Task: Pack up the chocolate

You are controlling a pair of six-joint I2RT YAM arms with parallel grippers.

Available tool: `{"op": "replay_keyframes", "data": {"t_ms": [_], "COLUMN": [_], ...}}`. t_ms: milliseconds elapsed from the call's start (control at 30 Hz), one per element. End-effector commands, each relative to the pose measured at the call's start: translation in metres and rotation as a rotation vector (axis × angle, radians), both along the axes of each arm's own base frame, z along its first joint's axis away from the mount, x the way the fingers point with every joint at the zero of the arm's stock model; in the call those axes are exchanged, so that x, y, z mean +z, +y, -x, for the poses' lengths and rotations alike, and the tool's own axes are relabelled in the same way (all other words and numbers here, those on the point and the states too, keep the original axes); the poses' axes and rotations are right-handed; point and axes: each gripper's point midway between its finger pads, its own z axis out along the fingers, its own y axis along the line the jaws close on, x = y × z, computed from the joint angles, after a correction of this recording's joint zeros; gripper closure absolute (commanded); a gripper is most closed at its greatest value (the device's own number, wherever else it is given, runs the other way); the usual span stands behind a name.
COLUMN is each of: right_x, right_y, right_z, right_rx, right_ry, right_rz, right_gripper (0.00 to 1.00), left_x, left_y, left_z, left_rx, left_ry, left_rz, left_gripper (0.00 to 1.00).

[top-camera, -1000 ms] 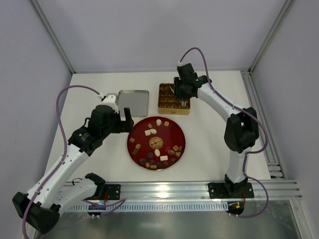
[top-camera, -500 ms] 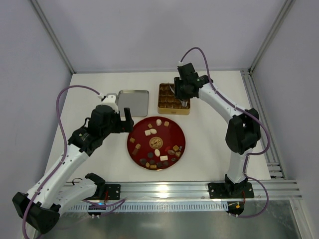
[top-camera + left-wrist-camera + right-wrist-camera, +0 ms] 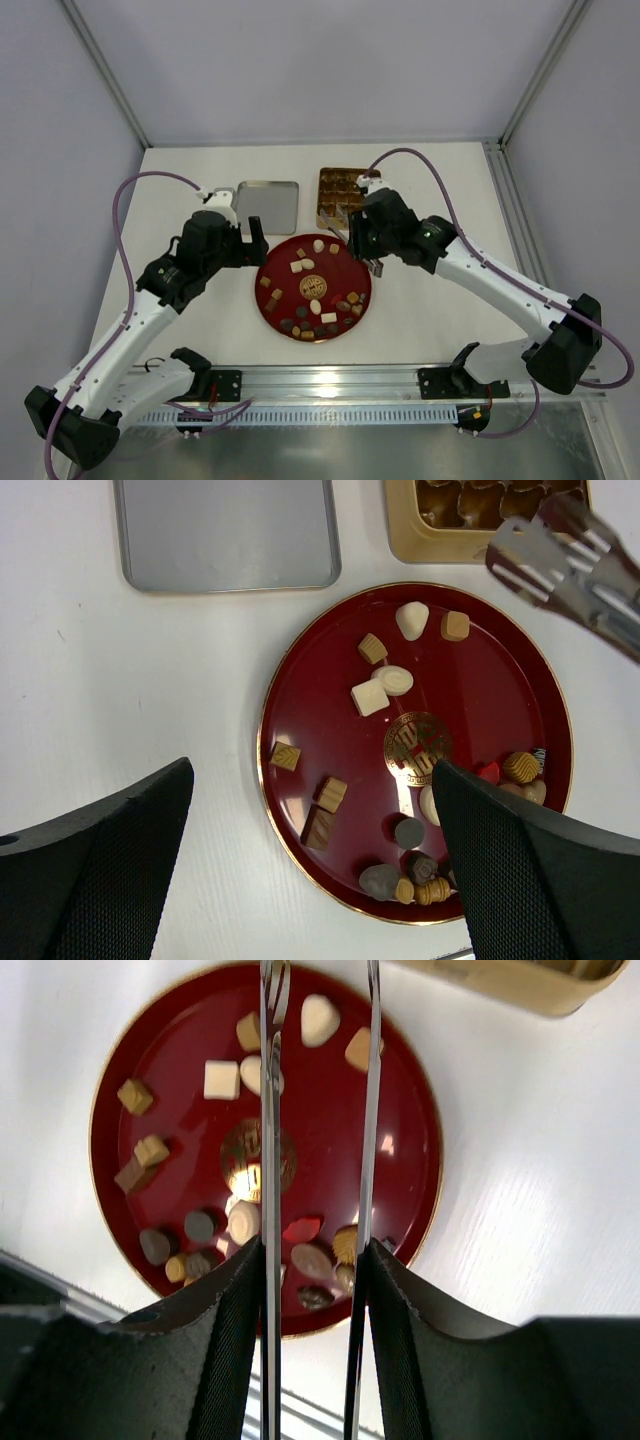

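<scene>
Pick step: right tool (image 3: 372, 258), holding metal tongs, hovers above far-right side of round red plate (image 3: 340, 272). Next: lower onto 1 small tan chocolate (image 3: 334, 249); left tool (image 3: 254, 232) parted, idle.

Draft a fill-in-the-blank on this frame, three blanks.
The chocolates lie on a round ____ plate.
In the top view, the silver lid sits to the ____ of the gold tin.
The left gripper hovers with its fingers ____, holding nothing.
Missing words: red; left; open.
</scene>
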Motion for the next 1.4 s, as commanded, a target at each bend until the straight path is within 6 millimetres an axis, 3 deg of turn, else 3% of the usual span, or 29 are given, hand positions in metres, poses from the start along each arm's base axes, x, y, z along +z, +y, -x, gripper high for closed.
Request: {"op": "replay_keyframes", "data": {"t_ms": [0,133,667,1367], "right_x": [-0.014,-0.029,-0.069,-0.079], "right_y": [0.006,0.013,0.014,0.019], "right_z": [0.016,0.033,0.028,0.018], "right_rx": [-0.034,-0.005,-0.032,-0.039], "right_ry": [0.021,0.045,0.103,0.115], "right_rz": [-0.027,-0.023,0.054,0.104], "right_gripper": [0.55,0.55,0.55,0.60], "left_x": [0.014,0.014,0.012,0.014], "left_y": [-0.004,-0.003,-0.002,-0.001], "left_z": [-0.003,-0.002,-0.003,-0.003], "left_rx": [-0.013,-0.009,-0.005,-0.002], "left_ry": [-0.043,-0.046,-0.044,-0.050], "left_rz": [0.028,0.027,0.023,0.023], "left_gripper": [0.00,0.00,0.00,0.00]}}
